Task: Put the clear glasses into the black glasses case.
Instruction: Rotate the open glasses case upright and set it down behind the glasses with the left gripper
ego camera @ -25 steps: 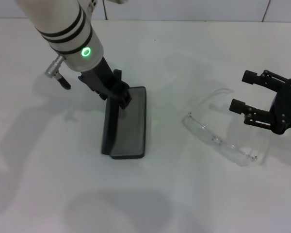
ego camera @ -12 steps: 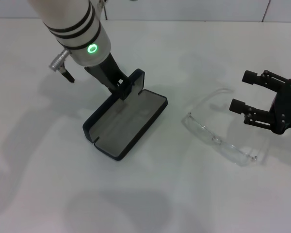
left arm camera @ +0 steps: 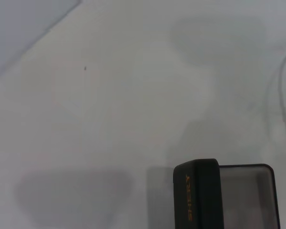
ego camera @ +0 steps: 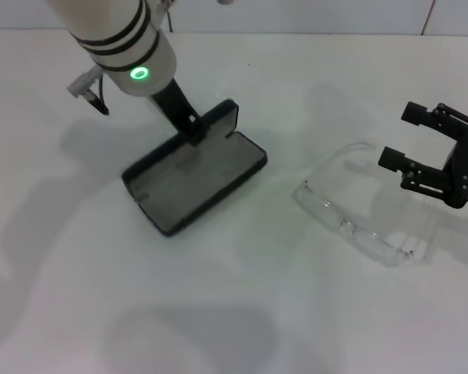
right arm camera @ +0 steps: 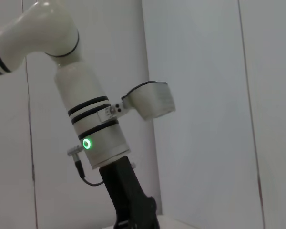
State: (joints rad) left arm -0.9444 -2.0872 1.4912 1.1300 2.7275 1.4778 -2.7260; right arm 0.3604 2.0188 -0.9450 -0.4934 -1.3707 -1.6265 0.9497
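Observation:
The black glasses case (ego camera: 193, 185) lies open and diagonal on the white table, left of centre in the head view, with its grey lining facing up. Its lid (ego camera: 220, 118) stands raised at the far end. My left gripper (ego camera: 193, 129) is shut on the lid's edge. The left wrist view shows the lid's rim (left arm camera: 200, 195) with orange lettering, beside the grey lining (left arm camera: 245, 198). The clear glasses (ego camera: 351, 224) lie on the table to the right of the case, apart from it. My right gripper (ego camera: 401, 136) hovers open just right of the glasses, holding nothing.
The white table (ego camera: 242, 312) spreads around both things, and its far edge meets a pale wall. The right wrist view looks across at my left arm (right arm camera: 95, 138) against that wall.
The left gripper swung the case from lengthwise to diagonal, and the case still lies open. The right gripper shifted slightly right and away. The glasses stayed put.

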